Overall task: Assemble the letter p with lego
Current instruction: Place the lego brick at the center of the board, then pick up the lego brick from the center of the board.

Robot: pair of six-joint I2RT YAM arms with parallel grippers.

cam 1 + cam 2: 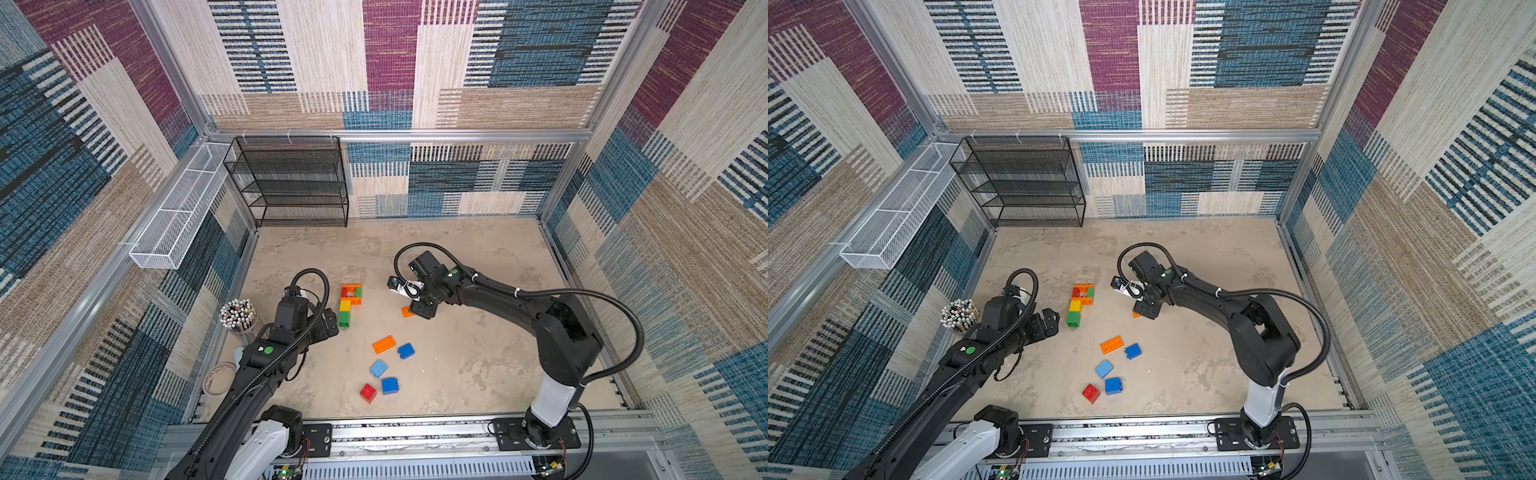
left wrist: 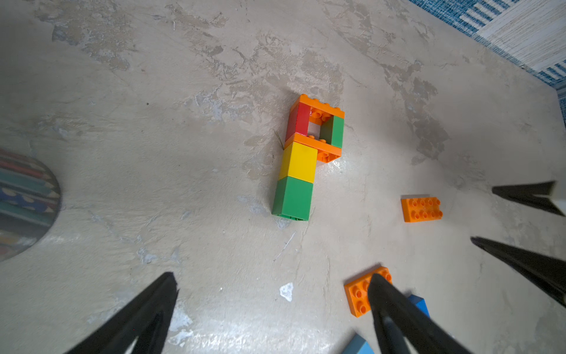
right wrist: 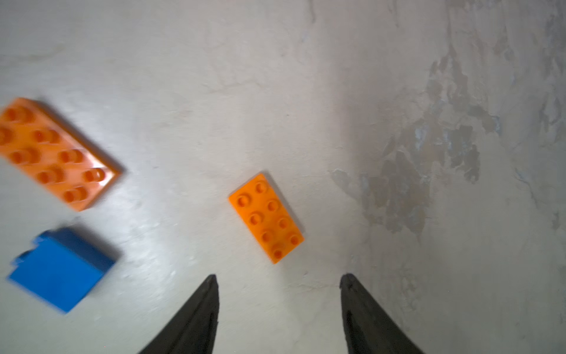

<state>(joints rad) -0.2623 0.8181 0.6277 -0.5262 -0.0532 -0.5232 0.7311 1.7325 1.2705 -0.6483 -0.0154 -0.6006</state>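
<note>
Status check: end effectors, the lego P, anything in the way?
Left end effector open, empty. Right end effector open over flat orange studded plate, not gripping. Multicoloured lego brick P formed, lying flat. Nothing blocking the plate.

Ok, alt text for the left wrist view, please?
A lego letter P of chunky orange, red, green and yellow plastic bricks lies flat on the mottled beige table. Two loose orange studded plates lie near the open left end effector.
</note>
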